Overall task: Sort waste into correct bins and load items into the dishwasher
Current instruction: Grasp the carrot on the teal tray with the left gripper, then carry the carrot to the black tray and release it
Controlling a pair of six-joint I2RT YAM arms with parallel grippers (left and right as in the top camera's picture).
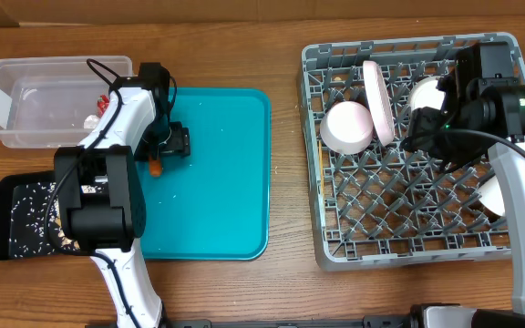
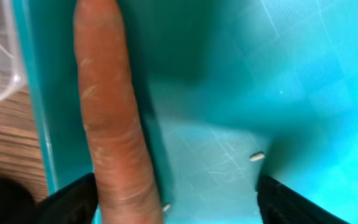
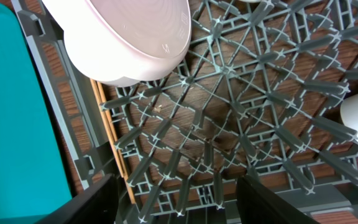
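Note:
An orange carrot [image 2: 107, 112] lies on the teal tray [image 2: 278, 74] by its left edge; it also shows in the overhead view [image 1: 156, 167]. My left gripper [image 2: 179, 205] is open around it, with the carrot close to the left finger. My right gripper [image 3: 176, 199] is open and empty above the grey dish rack [image 3: 229, 112]. A white bowl [image 3: 129, 37] sits in the rack. Thin wooden chopsticks [image 3: 110, 137] lie along the rack's left wall. The clear tub [image 1: 7, 109] holds a red wrapper [image 1: 105, 100] and a white scrap [image 1: 92, 118]. The black tray [image 1: 16, 214] holds rice.
In the rack [image 1: 408, 232] stand a bowl [image 1: 347, 126], an upright plate [image 1: 377, 100], a white piece [image 1: 424, 91] behind my right gripper [image 1: 427, 128] and another [image 1: 490, 196] at the right. Stray rice grains [image 2: 257, 157] lie on the teal tray [image 1: 217, 182].

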